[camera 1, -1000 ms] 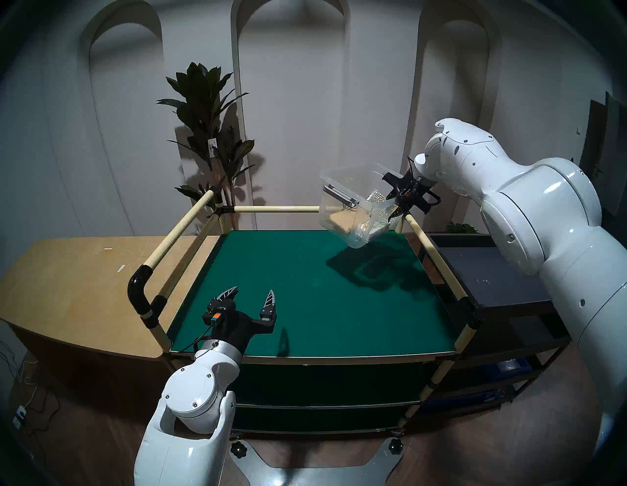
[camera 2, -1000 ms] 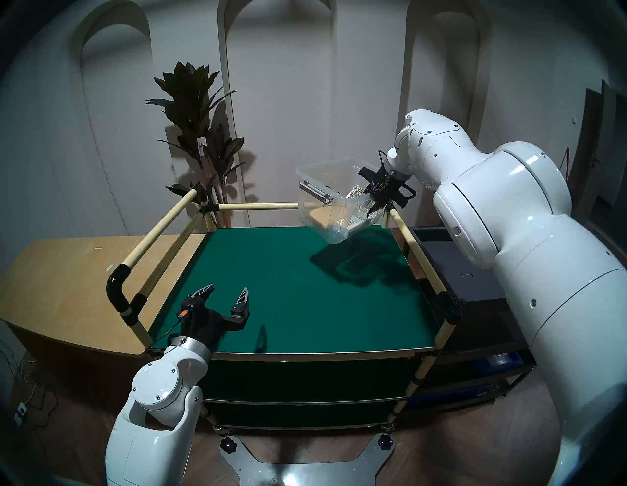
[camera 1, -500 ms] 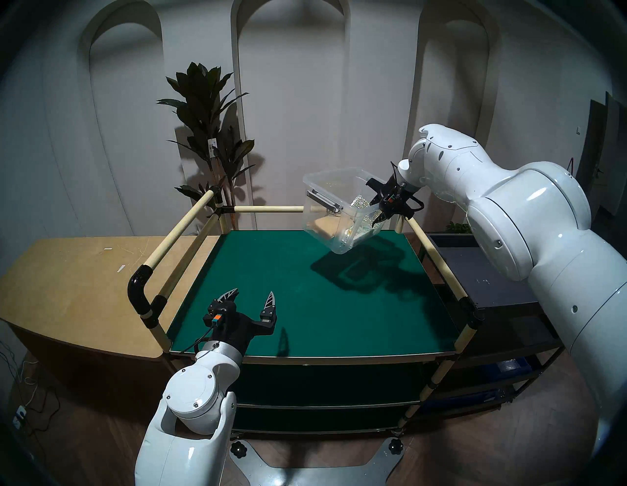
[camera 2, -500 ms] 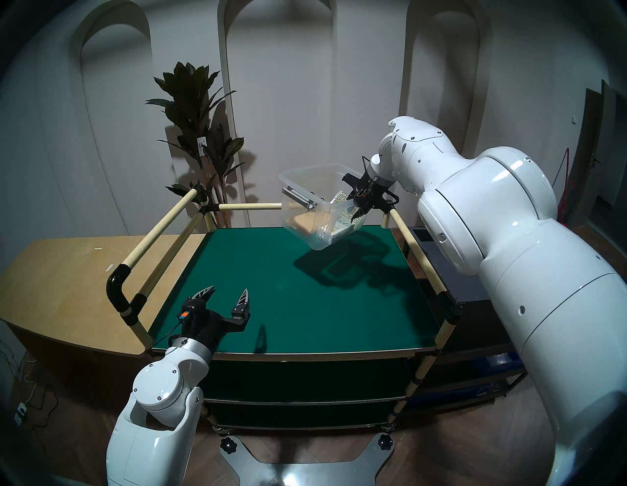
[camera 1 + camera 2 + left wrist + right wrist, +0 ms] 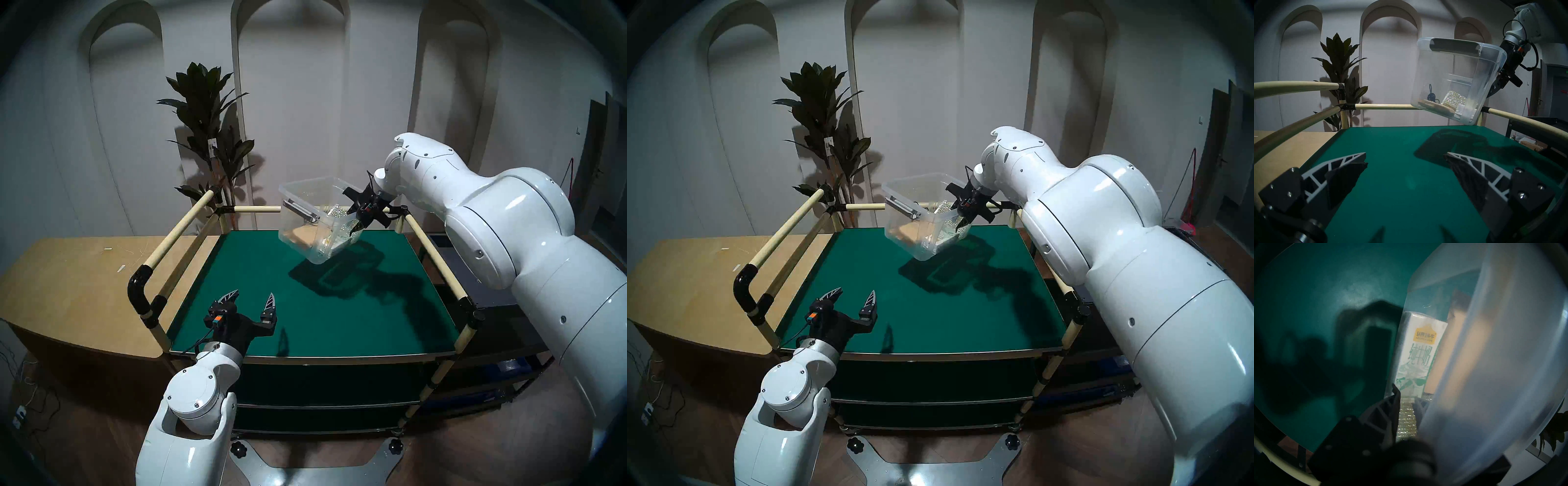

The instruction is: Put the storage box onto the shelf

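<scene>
The clear storage box hangs tilted in the air over the back middle of the shelf's green deck, clear of it. My right gripper is shut on the box's right wall, one finger inside and one outside. In the right wrist view the gripper pinches the wall, with a milk carton behind it. The left wrist view shows the box with a glittery pad and black cable inside. My left gripper is open and empty, low over the deck's front left.
Cream tube rails run along the left, back and right of the deck. A tan wooden counter stands to the left and a black tiered cart to the right. A potted plant stands behind the back left corner.
My right arm has carried the box leftward and a little lower, from over the back right rail corner to over the deck. The left arm has not moved.
</scene>
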You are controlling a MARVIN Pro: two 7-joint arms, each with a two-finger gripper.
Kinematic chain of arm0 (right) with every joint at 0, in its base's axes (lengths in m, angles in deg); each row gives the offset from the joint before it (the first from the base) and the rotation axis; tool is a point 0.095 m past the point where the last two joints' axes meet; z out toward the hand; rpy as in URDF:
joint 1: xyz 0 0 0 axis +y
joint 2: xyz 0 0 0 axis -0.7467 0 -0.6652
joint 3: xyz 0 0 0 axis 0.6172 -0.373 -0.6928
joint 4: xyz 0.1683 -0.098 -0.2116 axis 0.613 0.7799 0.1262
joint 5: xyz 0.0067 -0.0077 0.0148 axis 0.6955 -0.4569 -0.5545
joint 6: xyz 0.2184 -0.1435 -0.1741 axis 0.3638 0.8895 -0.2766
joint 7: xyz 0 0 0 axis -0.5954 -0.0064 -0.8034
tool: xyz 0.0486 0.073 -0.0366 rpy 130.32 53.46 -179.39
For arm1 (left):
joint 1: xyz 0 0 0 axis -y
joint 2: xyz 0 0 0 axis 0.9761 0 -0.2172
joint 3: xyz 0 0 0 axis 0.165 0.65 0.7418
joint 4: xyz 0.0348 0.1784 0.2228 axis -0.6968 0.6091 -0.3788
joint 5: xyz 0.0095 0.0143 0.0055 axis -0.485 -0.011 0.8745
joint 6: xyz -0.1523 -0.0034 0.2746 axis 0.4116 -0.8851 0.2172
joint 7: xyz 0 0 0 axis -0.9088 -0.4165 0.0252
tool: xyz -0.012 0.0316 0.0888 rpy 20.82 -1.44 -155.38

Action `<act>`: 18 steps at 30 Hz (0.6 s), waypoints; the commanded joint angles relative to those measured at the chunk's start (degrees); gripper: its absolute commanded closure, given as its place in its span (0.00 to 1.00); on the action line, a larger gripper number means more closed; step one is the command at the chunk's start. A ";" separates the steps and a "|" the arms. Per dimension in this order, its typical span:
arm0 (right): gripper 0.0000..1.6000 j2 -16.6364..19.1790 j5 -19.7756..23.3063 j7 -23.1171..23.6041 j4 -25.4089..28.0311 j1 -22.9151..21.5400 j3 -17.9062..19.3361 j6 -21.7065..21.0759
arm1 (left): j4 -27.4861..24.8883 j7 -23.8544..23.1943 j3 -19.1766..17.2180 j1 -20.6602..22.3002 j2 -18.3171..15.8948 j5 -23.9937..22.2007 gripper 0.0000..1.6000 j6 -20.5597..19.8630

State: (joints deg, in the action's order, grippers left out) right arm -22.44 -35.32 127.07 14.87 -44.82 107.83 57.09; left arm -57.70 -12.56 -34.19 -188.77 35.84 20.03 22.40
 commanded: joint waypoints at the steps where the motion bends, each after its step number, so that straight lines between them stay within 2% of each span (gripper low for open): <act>1: 1.00 -2.37 0.48 2.36 1.17 -0.32 0.26 -0.13 | -0.89 -0.02 -0.04 0.66 0.01 0.00 0.00 0.29; 18: 1.00 -4.52 -0.29 2.83 1.17 0.61 -0.24 -0.13 | -0.78 0.06 0.03 0.90 0.00 -0.03 0.00 0.34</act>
State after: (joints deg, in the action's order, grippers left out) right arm -26.04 -35.54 127.17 14.87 -42.05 107.76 57.08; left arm -57.44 -12.47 -34.10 -188.56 35.84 19.99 22.41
